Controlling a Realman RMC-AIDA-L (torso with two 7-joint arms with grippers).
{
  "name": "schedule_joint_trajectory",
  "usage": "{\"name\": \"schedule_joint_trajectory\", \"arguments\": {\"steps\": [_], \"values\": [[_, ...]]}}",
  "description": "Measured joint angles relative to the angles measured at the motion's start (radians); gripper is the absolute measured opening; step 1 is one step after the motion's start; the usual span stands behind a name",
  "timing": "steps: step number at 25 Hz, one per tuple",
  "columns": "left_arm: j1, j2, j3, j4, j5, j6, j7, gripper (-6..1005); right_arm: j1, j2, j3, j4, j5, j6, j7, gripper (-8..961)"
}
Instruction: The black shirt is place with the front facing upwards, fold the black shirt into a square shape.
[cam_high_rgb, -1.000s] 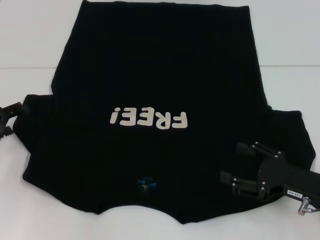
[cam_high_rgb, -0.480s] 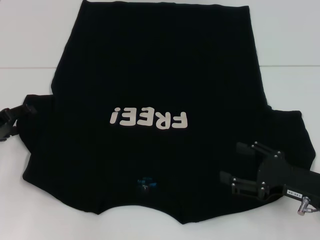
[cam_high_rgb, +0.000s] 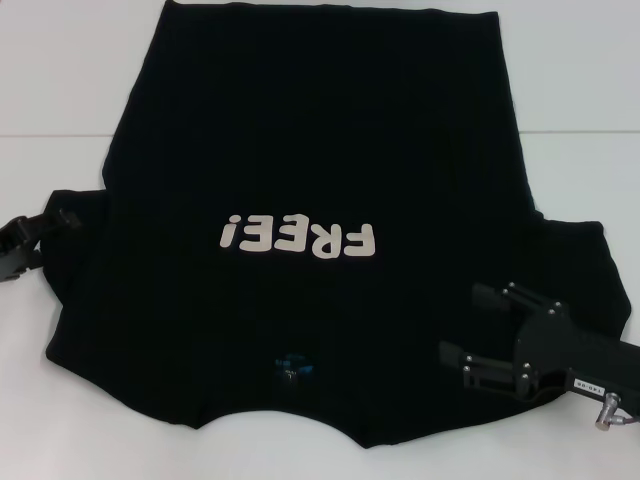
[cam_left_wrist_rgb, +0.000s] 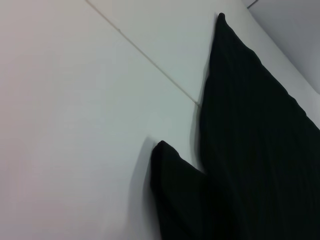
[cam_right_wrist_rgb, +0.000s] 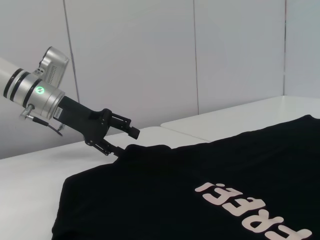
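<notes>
The black shirt (cam_high_rgb: 300, 130) lies flat on the white table with its front up. Its white "FREE!" print (cam_high_rgb: 300, 238) reads upside down from my head view, and the blue neck tag (cam_high_rgb: 293, 365) is at the near edge. My left gripper (cam_high_rgb: 45, 240) is open at the outer edge of the left sleeve (cam_high_rgb: 85, 225). The right wrist view shows this left gripper (cam_right_wrist_rgb: 126, 141) with its fingers spread at the sleeve's corner, beside the shirt (cam_right_wrist_rgb: 200, 165). My right gripper (cam_high_rgb: 462, 323) hovers open over the shirt's right shoulder area. The left wrist view shows the shirt and the table.
The white table (cam_high_rgb: 60, 90) has a seam line (cam_high_rgb: 50, 135) running across it behind the sleeves. A pale wall (cam_right_wrist_rgb: 150, 60) stands beyond the table on the left side. Bare tabletop lies left and right of the shirt.
My left gripper has slid rightward, from just off the left sleeve to its edge. The right gripper and the shirt have not moved.
</notes>
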Motion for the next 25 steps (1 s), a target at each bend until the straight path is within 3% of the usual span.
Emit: {"name": "schedule_joint_trajectory", "arguments": {"steps": [4, 9, 25], "values": [[-0.001, 0.0, 0.001, 0.002, 0.0, -0.002, 0.014, 883, 0.001, 0.0, 0.001, 0.0, 0.0, 0.0, 0.0, 936], [-0.005, 0.0, 0.001, 0.002, 0.0, -0.005, 0.072, 733, 0.002, 0.0, 0.002, 0.0, 0.0, 0.0, 0.001, 936], [0.006, -0.005, 0.001, 0.019, 0.001, -0.034, 0.102, 741, 0.002, 0.001, 0.004, 0.0, 0.0, -0.002, 0.002, 935]]}}
